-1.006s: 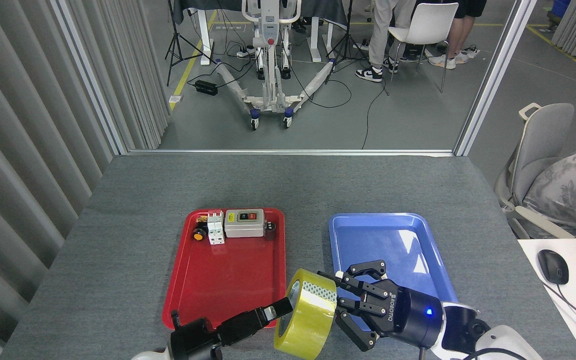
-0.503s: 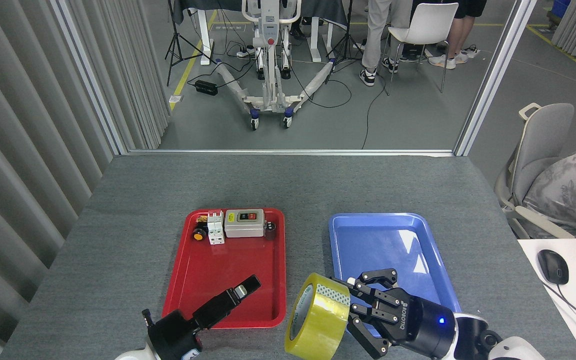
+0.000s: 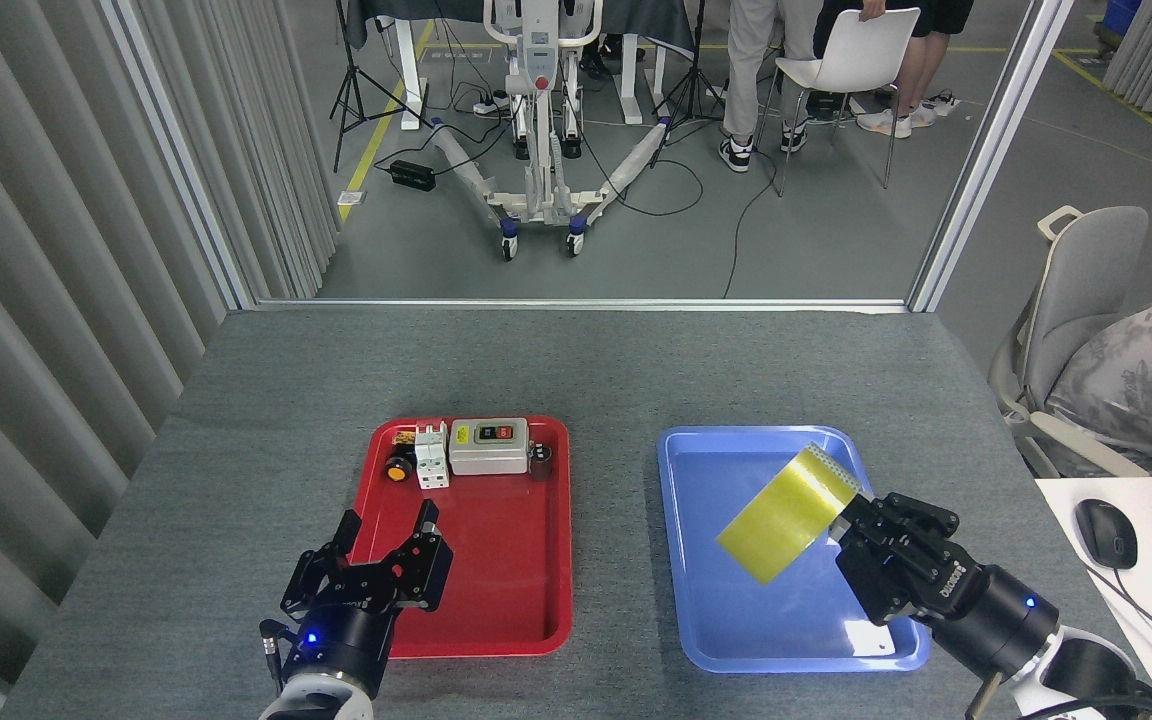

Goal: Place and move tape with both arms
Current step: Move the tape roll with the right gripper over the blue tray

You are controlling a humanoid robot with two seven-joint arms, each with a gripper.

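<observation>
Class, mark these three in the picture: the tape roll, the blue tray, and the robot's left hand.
tape roll (image 3: 786, 512), head view, on its yellow outer band.
blue tray (image 3: 736, 445), head view, on its far rim.
left hand (image 3: 386, 535), head view, midway between its fingertips.

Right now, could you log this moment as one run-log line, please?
right gripper: holds tape over blue tray | left gripper: open, empty, over red tray

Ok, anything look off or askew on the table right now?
Nothing spilled or damaged. The tape sits tilted in the right pincer above the blue tray, not set down yet. The left pincer is open and empty over the red tray, whose parts sit tidily along its far edge.
</observation>
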